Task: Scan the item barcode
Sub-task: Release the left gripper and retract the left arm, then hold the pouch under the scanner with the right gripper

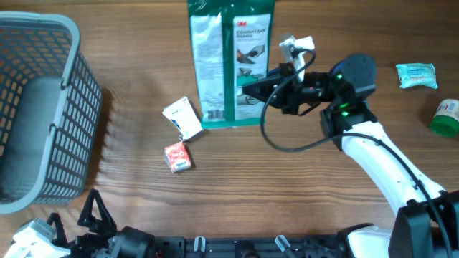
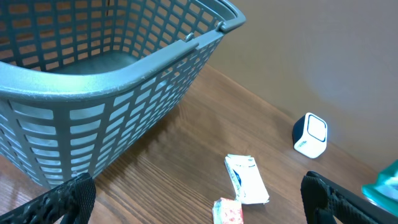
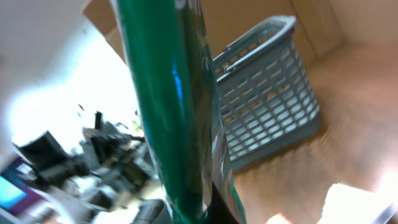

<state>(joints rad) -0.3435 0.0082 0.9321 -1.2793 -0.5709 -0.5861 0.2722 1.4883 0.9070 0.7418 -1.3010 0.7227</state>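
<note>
Green package point(image 3: 168, 112), pinched by one thin edge in the closed right end effector point(image 1: 254, 87) above the surface point(image 1: 287, 186), could swing or slip, turning its barcode off the small white scanner-like unit point(image 2: 310, 135); left end effector point(image 2: 198, 182) stands wide open, empty.

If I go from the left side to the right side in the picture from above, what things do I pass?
First the grey basket → small red packet → big green package → teal packet → green jar. The white packet sits right above the red one, so it's left out.
</note>
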